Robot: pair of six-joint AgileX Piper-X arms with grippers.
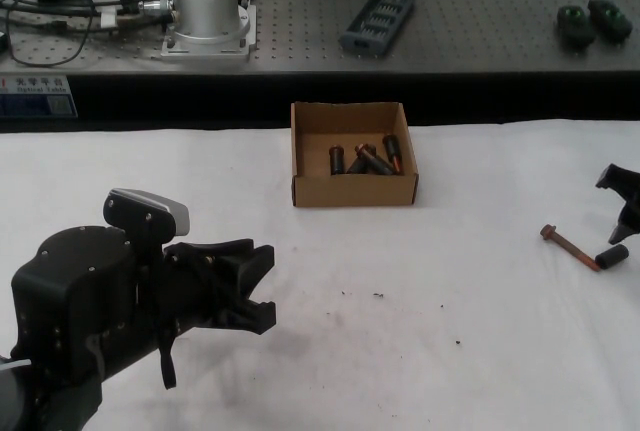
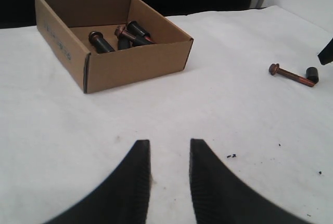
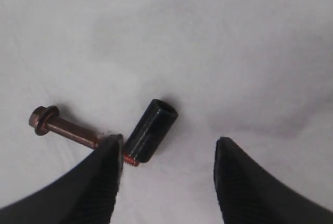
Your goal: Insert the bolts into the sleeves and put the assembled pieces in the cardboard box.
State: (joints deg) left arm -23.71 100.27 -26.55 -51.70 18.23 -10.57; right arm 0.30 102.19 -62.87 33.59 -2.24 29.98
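Note:
The cardboard box stands at the middle back of the white cloth and holds several bolts in dark sleeves; the left wrist view looks into the box from low down. A copper bolt and a black sleeve lie loose at the far right. My right gripper hangs open just above them, the sleeve between its fingers and the bolt partly behind one finger. The bolt's threaded tip touches the sleeve's near end. My left gripper is open over bare cloth at the front left, holding nothing.
Behind the cloth runs a perforated metal bench with a metal post, cables, a blue-grey rack and two dark parts. Small dark specks dot the cloth between the arms.

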